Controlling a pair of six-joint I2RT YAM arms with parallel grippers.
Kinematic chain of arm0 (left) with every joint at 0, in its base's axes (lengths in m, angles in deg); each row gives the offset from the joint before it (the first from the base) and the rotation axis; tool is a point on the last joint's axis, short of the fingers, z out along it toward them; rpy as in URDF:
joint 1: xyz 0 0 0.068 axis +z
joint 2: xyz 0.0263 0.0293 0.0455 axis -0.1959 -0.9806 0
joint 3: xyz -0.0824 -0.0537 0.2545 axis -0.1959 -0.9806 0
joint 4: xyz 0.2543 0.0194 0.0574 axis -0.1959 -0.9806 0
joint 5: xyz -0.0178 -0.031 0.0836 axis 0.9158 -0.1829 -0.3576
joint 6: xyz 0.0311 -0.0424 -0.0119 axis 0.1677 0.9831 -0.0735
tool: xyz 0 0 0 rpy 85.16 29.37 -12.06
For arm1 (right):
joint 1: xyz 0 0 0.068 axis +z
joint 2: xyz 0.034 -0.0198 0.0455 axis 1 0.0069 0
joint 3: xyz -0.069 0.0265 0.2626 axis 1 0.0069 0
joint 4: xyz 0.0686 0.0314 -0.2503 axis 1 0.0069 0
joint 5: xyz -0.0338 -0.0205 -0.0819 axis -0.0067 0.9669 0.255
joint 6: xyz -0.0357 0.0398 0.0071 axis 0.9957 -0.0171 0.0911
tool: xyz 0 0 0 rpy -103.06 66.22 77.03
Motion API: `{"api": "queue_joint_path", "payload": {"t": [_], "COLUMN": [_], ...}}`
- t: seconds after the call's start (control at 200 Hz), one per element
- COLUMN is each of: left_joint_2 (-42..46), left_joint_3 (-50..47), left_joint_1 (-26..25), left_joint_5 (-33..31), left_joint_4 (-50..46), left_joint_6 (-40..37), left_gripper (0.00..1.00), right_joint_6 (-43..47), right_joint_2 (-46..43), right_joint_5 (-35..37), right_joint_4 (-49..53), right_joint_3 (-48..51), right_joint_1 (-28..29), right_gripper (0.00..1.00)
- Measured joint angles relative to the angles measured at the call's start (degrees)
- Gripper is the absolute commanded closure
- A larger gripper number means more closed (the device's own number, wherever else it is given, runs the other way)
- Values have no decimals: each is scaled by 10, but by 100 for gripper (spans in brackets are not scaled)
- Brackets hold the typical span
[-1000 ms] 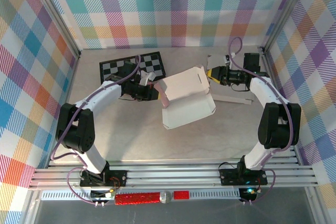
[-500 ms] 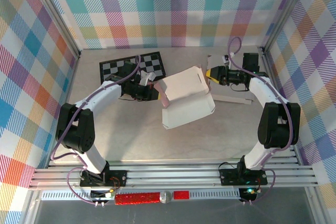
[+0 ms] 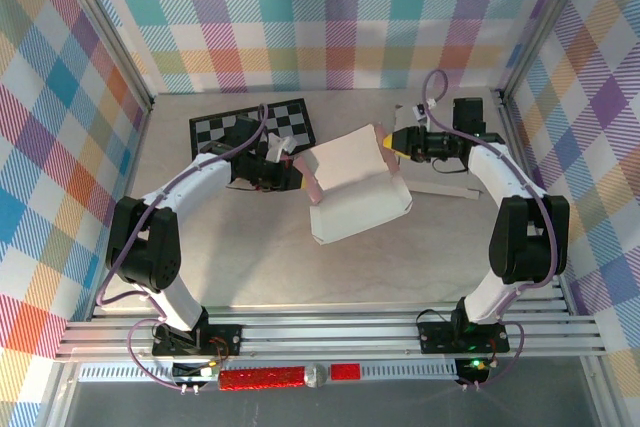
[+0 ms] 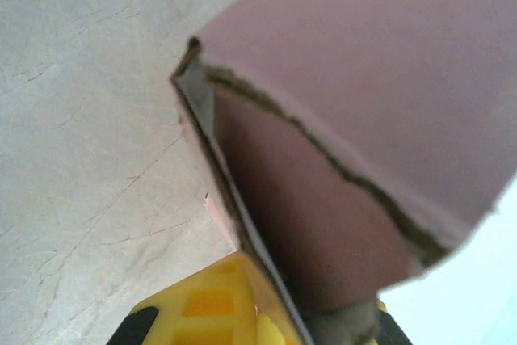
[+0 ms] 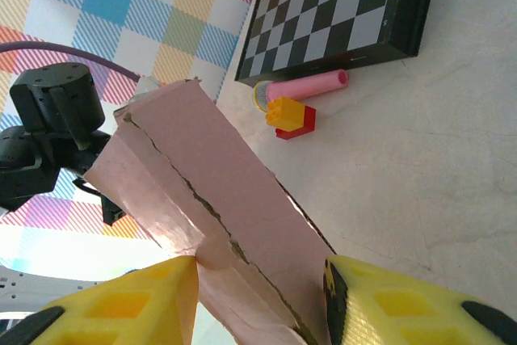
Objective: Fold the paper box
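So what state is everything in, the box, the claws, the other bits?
Paper box: half folded, one flap raised.
Left gripper: shut on the box's left wall.
Right gripper: astride the raised flap, grip unclear.
Checkerboard: lying flat.
Pink tube: lying down.
Yellow brick: stacked on red brick.

On my left claw [image 4: 275,319], the yellow finger pads [image 4: 202,309] are cut off by the bottom edge. The pink cardboard box [image 4: 363,119] between them is blurred and runs off above and to the right. Ahead of my right claw [image 5: 258,305], the black-and-white chequered board [image 5: 339,14] is clipped at the top. I can't tell whether that claw's pads press the box.
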Motion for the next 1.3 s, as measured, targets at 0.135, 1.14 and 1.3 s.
{"api": "queue_joint_path", "payload": {"t": [0.135,1.14,1.3], "left_joint_2": [0,0,0], "left_joint_3": [3,3,3], "left_joint_1": [0,1,1], "left_joint_5": [0,-2,-5], "left_joint_4": [-3,-42,-44], "left_joint_6": [0,-13,-13], "left_gripper": [100,100,100], "right_joint_6": [25,129,123], "right_joint_2": [0,0,1], "right_joint_5": [23,453,536], "right_joint_4": [26,104,105], "right_joint_3": [-14,-64,-65], "right_joint_1": [8,163,194], "right_gripper": [56,82,99]}}
